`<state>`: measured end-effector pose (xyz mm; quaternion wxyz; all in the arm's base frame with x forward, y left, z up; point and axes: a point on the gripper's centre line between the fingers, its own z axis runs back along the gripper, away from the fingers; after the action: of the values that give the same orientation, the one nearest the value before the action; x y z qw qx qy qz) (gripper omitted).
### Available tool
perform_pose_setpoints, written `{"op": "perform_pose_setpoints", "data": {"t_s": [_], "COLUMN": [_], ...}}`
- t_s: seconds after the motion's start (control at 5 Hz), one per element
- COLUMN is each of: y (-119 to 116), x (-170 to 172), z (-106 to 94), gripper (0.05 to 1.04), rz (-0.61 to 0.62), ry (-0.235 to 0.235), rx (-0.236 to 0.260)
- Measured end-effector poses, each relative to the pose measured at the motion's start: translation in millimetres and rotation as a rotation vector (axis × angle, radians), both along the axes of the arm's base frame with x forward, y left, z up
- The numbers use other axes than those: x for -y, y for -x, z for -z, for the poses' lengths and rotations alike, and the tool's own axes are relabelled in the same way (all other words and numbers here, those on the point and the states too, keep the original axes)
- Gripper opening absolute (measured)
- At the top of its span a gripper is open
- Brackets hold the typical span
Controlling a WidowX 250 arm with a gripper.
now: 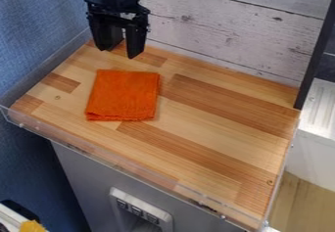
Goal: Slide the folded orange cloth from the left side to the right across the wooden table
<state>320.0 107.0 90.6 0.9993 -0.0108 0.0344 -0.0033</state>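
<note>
Weathered white planks and a textured blue wall frame a striped wooden countertop, where a black robot gripper hangs over the far left part of the work surface. The pincer stands wide, its two fingers pointing down with a gap between their tips, and it holds nothing.

Nearest to it lies an orange cloth, folded into a rough square and resting flat on the left half of the wood, on the camera's side of the gripper. Fingers and fabric are apart. The cloth's near edge looks slightly frayed, and its folded layers show along that side.

Clear plastic edging runs along the countertop's near side, above a gray cabinet front. Set into that front is a pale panel with a row of dark squares, which appear to be switches or sockets, though the view is too poor to say. A dark upright post rises at the far right corner, beside a white ridged surface. Light wood flooring shows at lower right, while a small yellow object sits at the lower left edge.
</note>
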Motion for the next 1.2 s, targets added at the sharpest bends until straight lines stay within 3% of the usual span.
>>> {"op": "perform_pose_setpoints", "data": {"t_s": [0.2,0.4,0.8,1.0,1.2], "y": [4.7,0.0,-3.9,-2.4,-1.0], "x": [2.1,8.1,23.3,24.0,24.2], "z": [6.6,7.5,24.0,33.9,42.4], "gripper": [0.998,0.938,0.359,0.152,0.065], "rz": [-0.093,-0.231,-0.529,-0.658,-0.757], "ry": [-0.002,-0.015,-0.049,-0.054,-0.055], "rx": [-0.017,-0.002,0.040,0.062,0.084]}}
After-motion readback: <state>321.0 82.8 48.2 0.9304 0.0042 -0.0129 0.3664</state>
